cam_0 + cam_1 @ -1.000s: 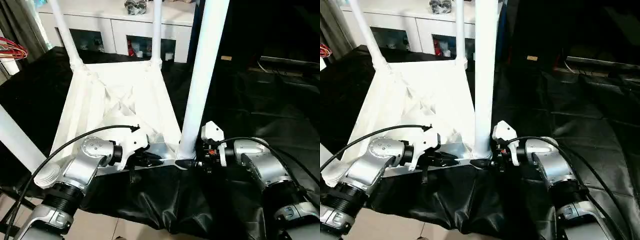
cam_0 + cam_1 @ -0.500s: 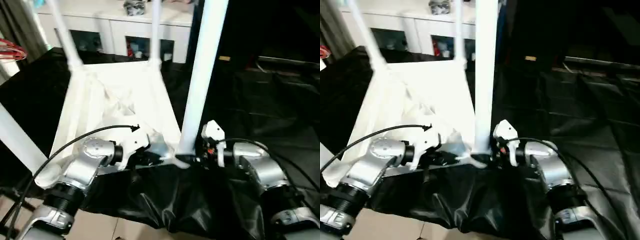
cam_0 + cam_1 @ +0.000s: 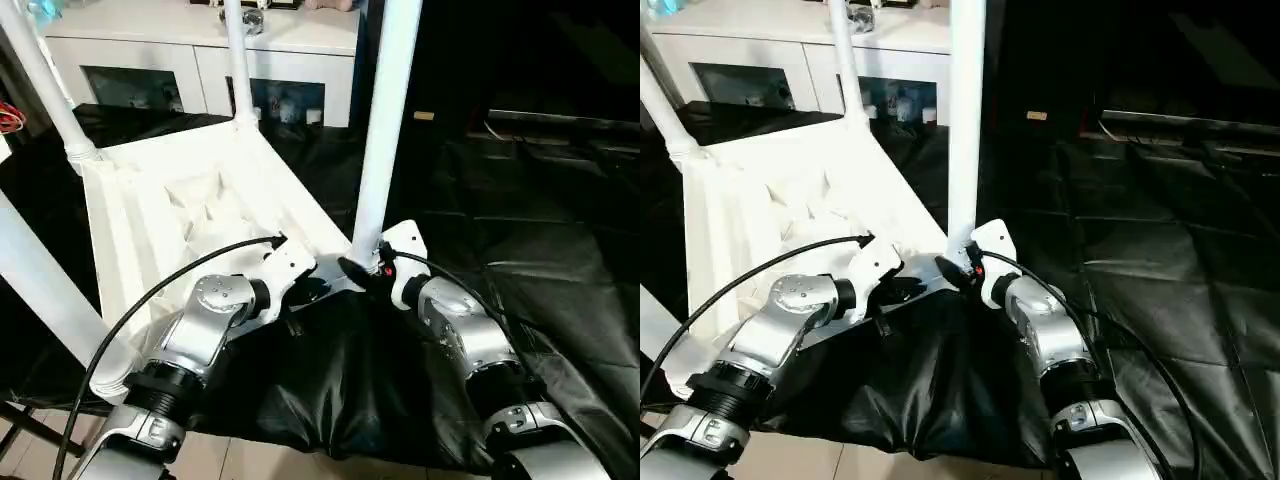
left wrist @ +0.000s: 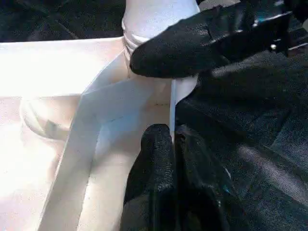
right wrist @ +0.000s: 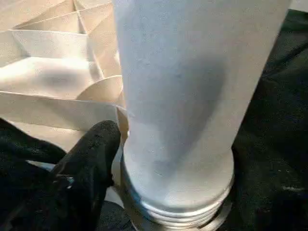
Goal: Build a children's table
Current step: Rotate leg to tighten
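Observation:
The white tabletop (image 3: 190, 210) lies upside down on black sheeting, ribbed underside up and turned askew. Several white legs stand in its corner sockets: two far ones (image 3: 238, 60) (image 3: 40, 85), one near left (image 3: 40, 290), and one at the near right corner (image 3: 385, 130). My left gripper (image 4: 172, 139) is shut on the thin rim (image 4: 171, 103) of the tabletop beside that corner. My right gripper (image 3: 358, 270) sits at the base of the near right leg (image 5: 178, 96), one black finger (image 5: 89, 161) against it just above the threaded end (image 5: 178, 214).
A white cabinet (image 3: 200, 55) with glass doors stands behind the table. Black sheeting (image 3: 530, 210) covers the work surface and droops over its front edge above light floor tiles (image 3: 250, 462). Red wires (image 3: 8, 115) show at the left edge.
The tabletop has swung round: its near right corner, with the leg and both grippers on it, moved away from me, and the far left corner moved left. The camera also shifted.

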Controlling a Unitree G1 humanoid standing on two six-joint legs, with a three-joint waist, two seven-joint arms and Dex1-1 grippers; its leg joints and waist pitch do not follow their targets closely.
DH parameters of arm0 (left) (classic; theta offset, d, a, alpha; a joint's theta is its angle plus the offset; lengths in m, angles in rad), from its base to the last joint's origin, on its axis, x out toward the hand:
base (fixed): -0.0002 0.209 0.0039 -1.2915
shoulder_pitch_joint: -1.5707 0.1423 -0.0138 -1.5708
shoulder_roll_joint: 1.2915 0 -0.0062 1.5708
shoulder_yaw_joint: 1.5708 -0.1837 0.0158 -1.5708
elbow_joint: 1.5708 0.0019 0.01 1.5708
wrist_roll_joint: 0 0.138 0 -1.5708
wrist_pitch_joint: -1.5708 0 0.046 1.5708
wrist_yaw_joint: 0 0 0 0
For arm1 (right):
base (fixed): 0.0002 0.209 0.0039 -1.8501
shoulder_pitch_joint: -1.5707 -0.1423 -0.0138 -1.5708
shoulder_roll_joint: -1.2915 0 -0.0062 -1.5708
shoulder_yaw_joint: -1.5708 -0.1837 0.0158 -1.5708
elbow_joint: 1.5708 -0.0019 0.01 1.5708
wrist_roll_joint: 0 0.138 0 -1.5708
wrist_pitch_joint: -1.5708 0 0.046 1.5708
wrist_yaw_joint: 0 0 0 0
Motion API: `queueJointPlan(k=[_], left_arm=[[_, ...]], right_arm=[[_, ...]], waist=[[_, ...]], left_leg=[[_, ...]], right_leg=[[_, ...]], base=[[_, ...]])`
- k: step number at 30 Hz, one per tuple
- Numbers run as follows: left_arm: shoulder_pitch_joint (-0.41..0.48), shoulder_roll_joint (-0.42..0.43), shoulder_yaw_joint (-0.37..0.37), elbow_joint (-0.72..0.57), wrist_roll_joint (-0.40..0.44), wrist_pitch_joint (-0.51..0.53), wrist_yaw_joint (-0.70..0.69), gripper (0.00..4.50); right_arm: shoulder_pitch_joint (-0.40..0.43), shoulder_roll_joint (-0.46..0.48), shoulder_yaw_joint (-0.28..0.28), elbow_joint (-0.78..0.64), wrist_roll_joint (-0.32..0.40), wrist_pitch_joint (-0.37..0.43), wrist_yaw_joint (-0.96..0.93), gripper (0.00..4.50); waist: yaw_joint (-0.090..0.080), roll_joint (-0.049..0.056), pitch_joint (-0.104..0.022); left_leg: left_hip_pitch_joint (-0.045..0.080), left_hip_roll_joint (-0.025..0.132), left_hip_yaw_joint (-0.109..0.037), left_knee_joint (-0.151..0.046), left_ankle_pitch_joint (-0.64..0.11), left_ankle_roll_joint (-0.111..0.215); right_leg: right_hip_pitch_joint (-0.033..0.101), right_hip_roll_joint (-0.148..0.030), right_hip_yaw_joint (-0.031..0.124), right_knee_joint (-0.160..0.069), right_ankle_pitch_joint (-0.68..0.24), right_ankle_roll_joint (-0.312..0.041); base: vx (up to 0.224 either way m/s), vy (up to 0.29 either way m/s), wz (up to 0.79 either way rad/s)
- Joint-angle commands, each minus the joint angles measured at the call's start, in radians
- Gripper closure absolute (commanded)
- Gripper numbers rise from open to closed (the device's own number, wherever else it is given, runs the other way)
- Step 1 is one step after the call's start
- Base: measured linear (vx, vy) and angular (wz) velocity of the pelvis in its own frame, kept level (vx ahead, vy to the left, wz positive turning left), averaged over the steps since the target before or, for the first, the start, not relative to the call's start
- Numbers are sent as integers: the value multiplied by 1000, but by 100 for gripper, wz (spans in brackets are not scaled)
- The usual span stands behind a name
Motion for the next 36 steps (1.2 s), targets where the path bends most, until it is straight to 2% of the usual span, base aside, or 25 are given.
queueJointPlan(k=[1, 6, 9, 11, 12, 14, 15, 17, 19, 22, 24, 26, 27, 30, 34, 35, 36], left_arm=[[-32, -45, -39, -34, -27, -45, -11, 450], [6, 26, -46, -79, -63, -76, -135, 450], [21, 63, -41, -101, -91, -92, -206, 450], [25, 96, -38, -109, -110, -97, -267, 450], [25, 96, -38, -109, -110, -97, -267, 450], [18, 126, -40, -102, -117, -101, -321, 450], [18, 129, -41, -101, -118, -101, -326, 450], [15, 143, -43, -99, -123, -101, -353, 450], [11, 163, -48, -99, -130, -94, -394, 450], [6, 172, -52, -98, -136, -86, -414, 450], [3, 177, -54, -96, -139, -84, -424, 450], [0, 182, -57, -92, -145, -87, -438, 450], [-1, 183, -57, -90, -146, -87, -442, 450], [-2, 181, -57, -86, -144, -92, -438, 450], [-7, 162, -47, -71, -130, -98, -389, 450], [-12, 147, -40, -63, -127, -94, -357, 450], [-19, 119, -30, -54, -123, -85, -305, 450]], right_arm=[[0, 61, 121, -14, 13, 10, 157, 64], [10, -30, 132, -40, 18, -16, 274, 51], [17, -87, 132, -61, 36, -28, 372, 51], [26, -139, 132, -92, 61, -20, 483, 51], [26, -139, 132, -92, 61, -20, 483, 51], [34, -193, 142, -120, 80, -5, 595, 51], [35, -198, 143, -122, 82, -2, 605, 51], [37, -221, 149, -133, 91, 11, 652, 84], [42, -253, 163, -143, 94, 28, 705, 96], [46, -270, 173, -153, 95, 36, 735, 125], [50, -277, 178, -163, 97, 42, 750, 146], [55, -283, 182, -177, 101, 50, 765, 146], [60, -286, 187, -187, 100, 53, 773, 165], [68, -283, 195, -197, 96, 53, 772, 177], [82, -266, 204, -198, 79, 38, 730, 181], [84, -244, 201, -184, 60, 25, 673, 181], [73, -194, 177, -134, 30, 9, 526, 181]], waist=[[5, -5, -55], [6, -5, -59], [11, -3, -63], [18, -2, -67], [26, -1, -68], [36, -1, -68], [41, 0, -68], [47, 0, -65], [54, 0, -64], [56, 0, -60], [56, 0, -61], [57, 0, -62], [56, 0, -63], [56, -1, -66], [58, 0, -64], [58, -1, -64], [56, -1, -61]], left_leg=[[10, 39, -27, -77, -335, 15], [3, 41, -26, -76, -297, 31], [7, 43, -21, -71, -254, 47], [9, 45, -18, -68, -215, 62], [6, 46, -17, -67, -186, 75], [7, 45, -13, -64, -157, 86], [7, 47, -12, -64, -153, 91], [7, 48, -12, -65, -172, 85], [13, 48, -12, -66, -203, 65], [14, 49, -14, -71, -236, 42], [15, 49, -15, -71, -243, 34], [15, 49, -15, -71, -235, 33], [13, 48, -15, -71, -222, 35], [10, 48, -15, -68, -200, 42], [11, 48, -14, -68, -200, 45], [11, 47, -15, -69, -209, 42], [11, 46, -15, -70, -223, 35]], right_leg=[[32, -67, 45, -100, -432, -166], [40, -68, 46, -89, -354, -191], [41, -66, 49, -80, -266, -223], [43, -65, 48, -71, -193, -247], [47, -63, 48, -65, -149, -258], [49, -61, 47, -59, -101, -269], [48, -61, 46, -58, -96, -274], [48, -62, 45, -61, -127, -274], [45, -64, 46, -68, -189, -261], [43, -66, 47, -73, -256, -243], [42, -66, 48, -76, -269, -236], [42, -65, 48, -73, -254, -237], [44, -64, 47, -71, -234, -239], [46, -65, 47, -67, -197, -246], [45, -65, 47, -69, -199, -248], [46, -65, 46, -70, -216, -245], [43, -65, 47, -73, -241, -238]], base=[[0, 0, 0], [0, 0, 0], [0, 0, 0], [0, 0, 0], [0, 0, 0], [0, 0, 0], [0, 0, 0], [0, 0, 0], [0, 0, 0], [0, 0, 0], [0, 0, 0], [0, 0, 0], [0, 0, 0], [0, 0, 0], [0, 0, 0], [0, 0, 0], [0, 0, 0]])
